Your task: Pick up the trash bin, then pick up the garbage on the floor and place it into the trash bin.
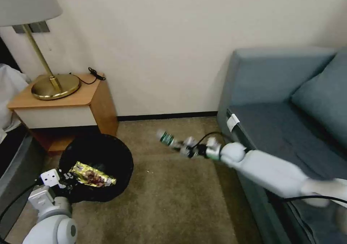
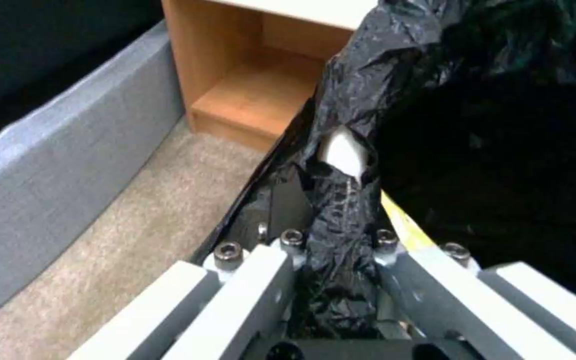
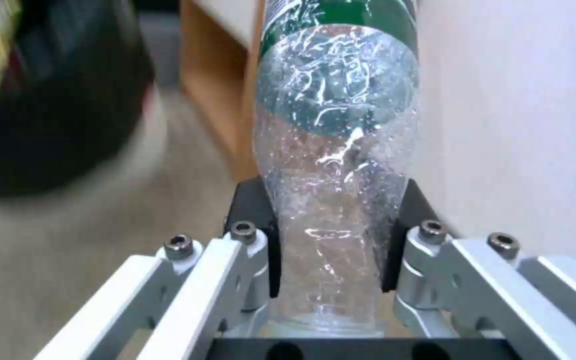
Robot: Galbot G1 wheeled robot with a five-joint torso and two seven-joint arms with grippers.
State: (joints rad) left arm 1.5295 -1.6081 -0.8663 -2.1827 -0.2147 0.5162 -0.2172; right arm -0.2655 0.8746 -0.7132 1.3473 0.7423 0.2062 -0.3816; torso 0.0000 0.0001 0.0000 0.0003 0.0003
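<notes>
Closest to my head camera, low on my left, my left gripper (image 1: 67,175) is pinched shut on the near rim of the trash bin (image 1: 108,153), keeping the black-lined opening turned up and toward my other arm. A shiny gold wrapper (image 1: 92,175) already lies inside. My right gripper (image 1: 184,149) reaches out above the carpet (image 1: 162,200), well apart from the bin, fingers clamped on the clear bottle (image 1: 166,138) with its green label; I judge it is on its way to the bin. My left wrist view adds what the head view cannot: bunched black bag squeezed between my fingers (image 2: 261,290). My right wrist view shows the pads (image 3: 261,245) pressing the bottle's narrow end.
</notes>
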